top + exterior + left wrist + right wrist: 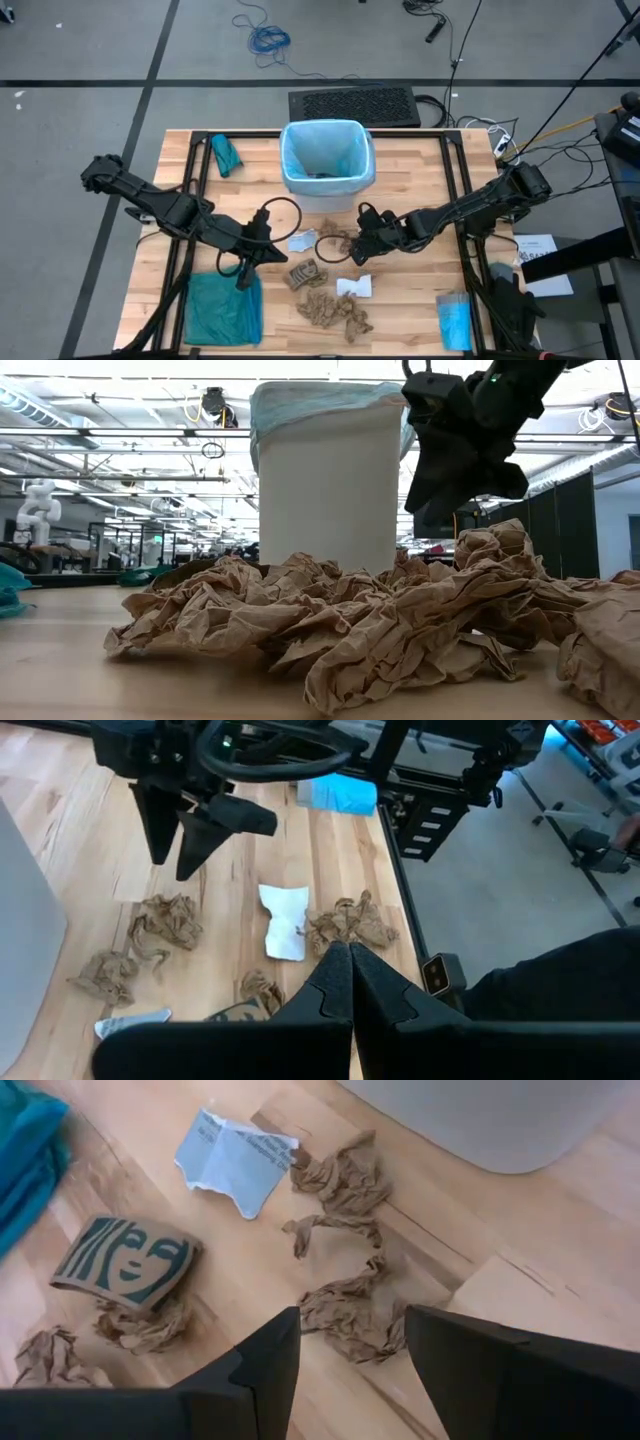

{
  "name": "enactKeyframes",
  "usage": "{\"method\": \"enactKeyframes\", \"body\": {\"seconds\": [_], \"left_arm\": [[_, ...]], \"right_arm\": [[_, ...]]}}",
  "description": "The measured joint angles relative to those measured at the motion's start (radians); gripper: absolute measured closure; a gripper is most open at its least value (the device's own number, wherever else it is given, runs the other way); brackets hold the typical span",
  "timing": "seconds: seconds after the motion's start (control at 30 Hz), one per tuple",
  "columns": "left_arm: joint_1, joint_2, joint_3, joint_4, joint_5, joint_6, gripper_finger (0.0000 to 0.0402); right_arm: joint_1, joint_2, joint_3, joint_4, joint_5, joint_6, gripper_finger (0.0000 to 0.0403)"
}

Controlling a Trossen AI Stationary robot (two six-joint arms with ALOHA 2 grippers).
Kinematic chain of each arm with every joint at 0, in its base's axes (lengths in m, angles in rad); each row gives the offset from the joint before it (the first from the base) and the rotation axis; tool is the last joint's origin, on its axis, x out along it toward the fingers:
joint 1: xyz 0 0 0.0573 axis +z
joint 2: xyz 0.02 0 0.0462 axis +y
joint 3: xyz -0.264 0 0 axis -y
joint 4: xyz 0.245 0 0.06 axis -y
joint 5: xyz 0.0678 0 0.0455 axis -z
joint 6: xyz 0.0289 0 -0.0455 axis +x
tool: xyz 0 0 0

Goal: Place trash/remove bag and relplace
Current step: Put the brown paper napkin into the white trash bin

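Right end effector (345, 1365) hovers, fingers spread, over a crumpled brown paper scrap (345, 1305) on the tabletop (520, 1280): light, soft, springy, best pinched across its bunched middle. Left end effector (348, 982) waits pressed together.

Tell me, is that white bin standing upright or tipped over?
Upright. The white bin stands on the table with its mouth facing up, lined with the pale blue bag; the low view shows its walls vertical.
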Motion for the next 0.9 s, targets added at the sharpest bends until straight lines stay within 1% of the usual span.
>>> {"method": "enactKeyframes", "body": {"seconds": [0.2, 0.3, 0.6, 0.77, 0.9], "left_arm": [[0.0, 0.0, 0.0, 0.0, -0.006, 0.0, 0.0401], [0.0, 0.0, 0.0, 0.0, -0.02, 0.002, 0.0401], [0.0, 0.0, 0.0, -0.001, -0.028, 0.003, 0.0401], [0.0, 0.0, 0.0, -0.001, -0.028, 0.002, 0.0401], [0.0, 0.0, 0.0, -0.001, -0.028, 0.002, 0.0401]], "right_arm": [[0.001, 0.006, 0.0, 0.001, -0.009, -0.011, 0.0229], [0.001, 0.032, 0.0, 0.011, -0.024, -0.029, 0.0229], [0.001, 0.123, 0.0, 0.12, -0.029, -0.036, 0.0229], [0.001, 0.153, 0.0, 0.109, -0.057, -0.024, 0.0229], [0.001, 0.176, 0.0, 0.098, -0.052, 0.001, 0.023]]}}
